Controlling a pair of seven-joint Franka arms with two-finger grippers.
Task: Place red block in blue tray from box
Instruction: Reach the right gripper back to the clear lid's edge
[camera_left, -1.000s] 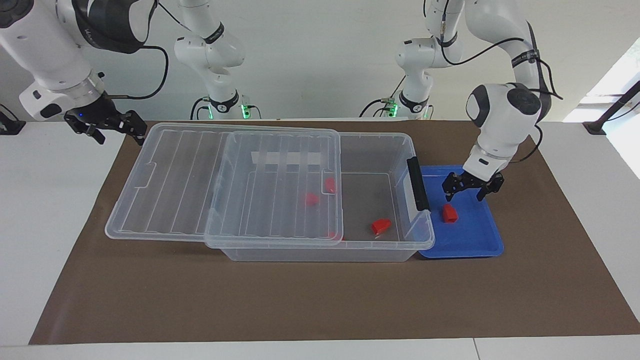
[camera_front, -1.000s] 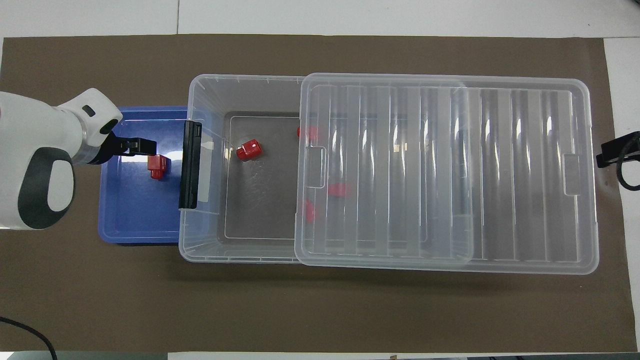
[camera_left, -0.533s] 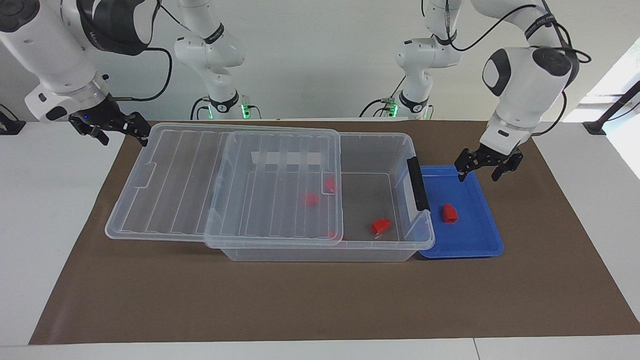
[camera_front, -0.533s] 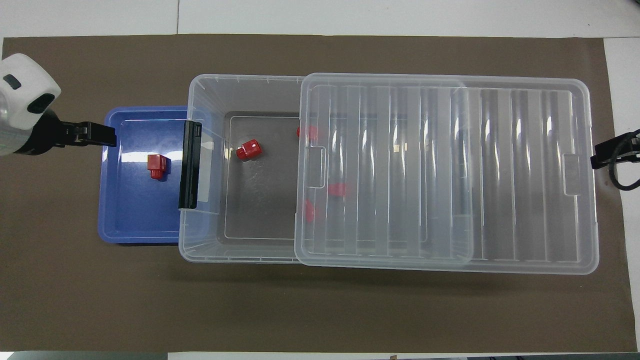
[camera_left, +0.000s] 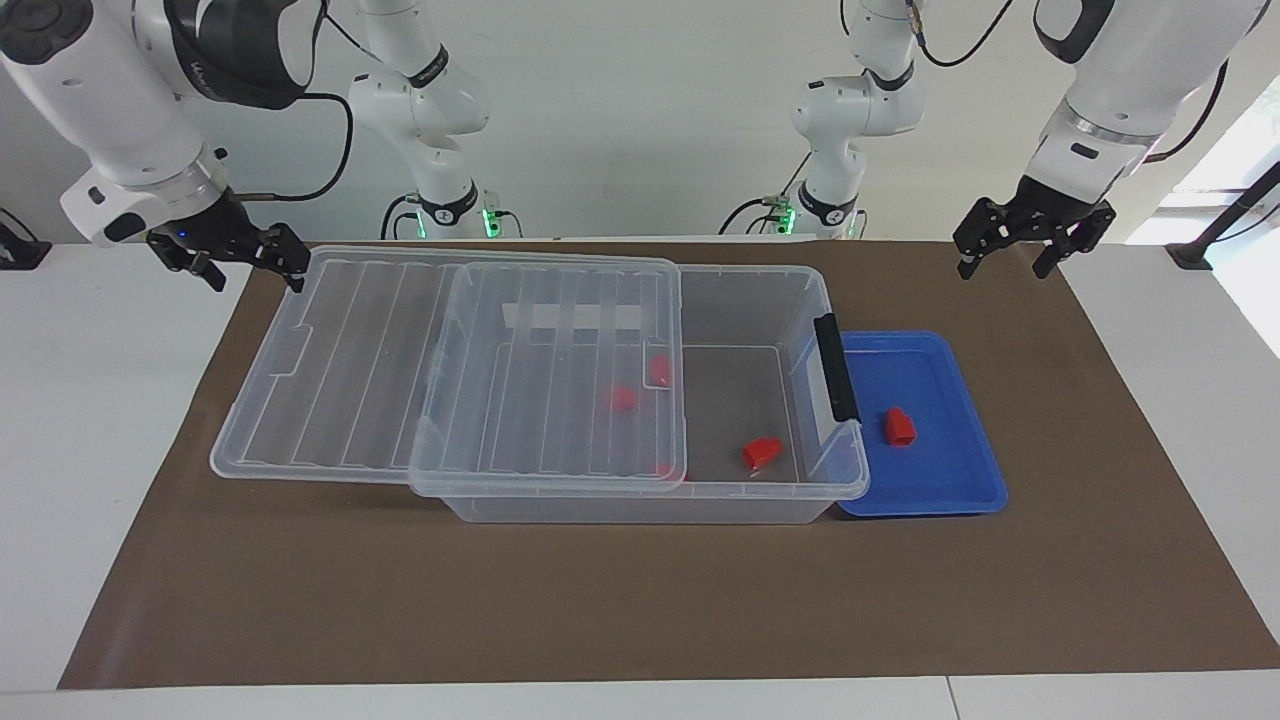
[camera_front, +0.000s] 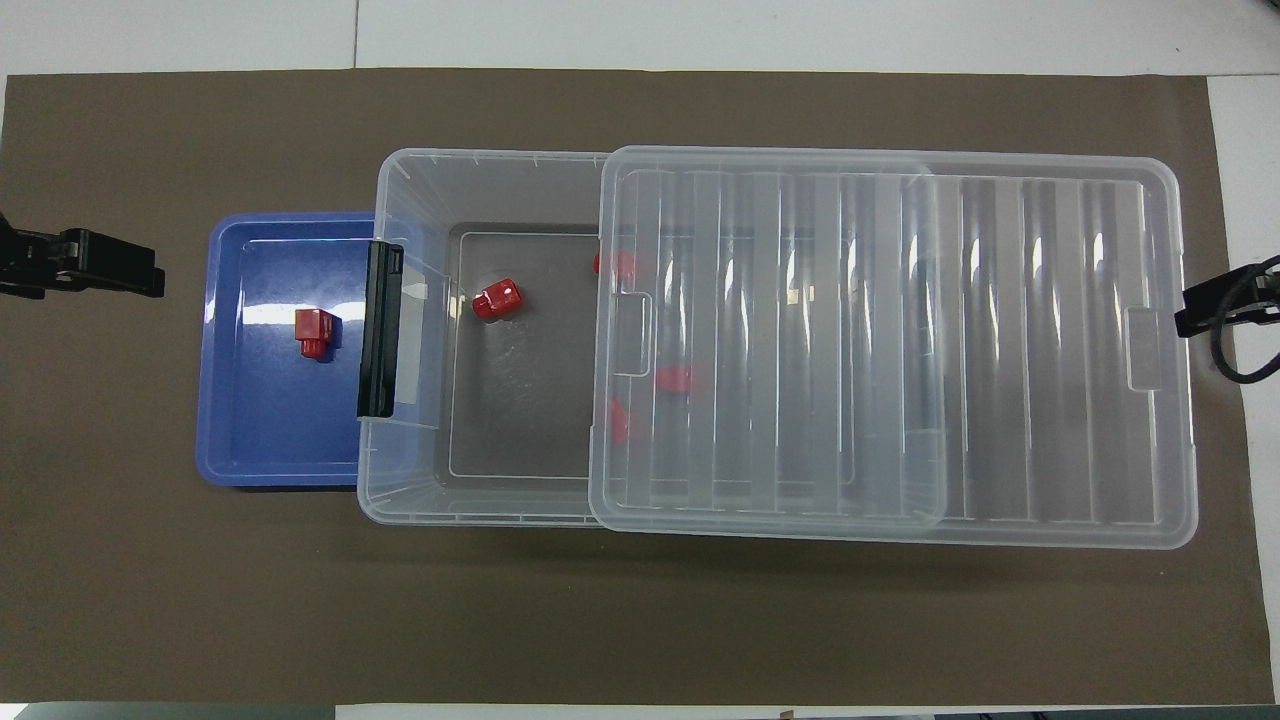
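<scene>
One red block (camera_left: 899, 427) lies in the blue tray (camera_left: 955, 485), free of any gripper; the overhead view shows the block (camera_front: 315, 332) and the tray (camera_front: 255, 445) too. The clear box (camera_left: 640, 505) stands beside the tray, its black latch handle (camera_left: 836, 367) at the tray's end. Another red block (camera_left: 762, 452) lies on the box's uncovered floor, and more show through the lid (camera_left: 340, 380). My left gripper (camera_left: 1032, 252) is open and empty, raised over the mat off the tray. My right gripper (camera_left: 250, 268) is open beside the lid's corner.
The ribbed lid (camera_front: 1000, 350) is slid toward the right arm's end and overhangs the box (camera_front: 400, 490) there. A brown mat (camera_left: 640, 600) covers the table. The left gripper (camera_front: 150, 280) and the right gripper (camera_front: 1195, 315) show at the overhead view's edges.
My left gripper has risen from over the blue tray and drawn back toward the left arm's end of the table. The red block stays in the tray. My right gripper edged toward the lid.
</scene>
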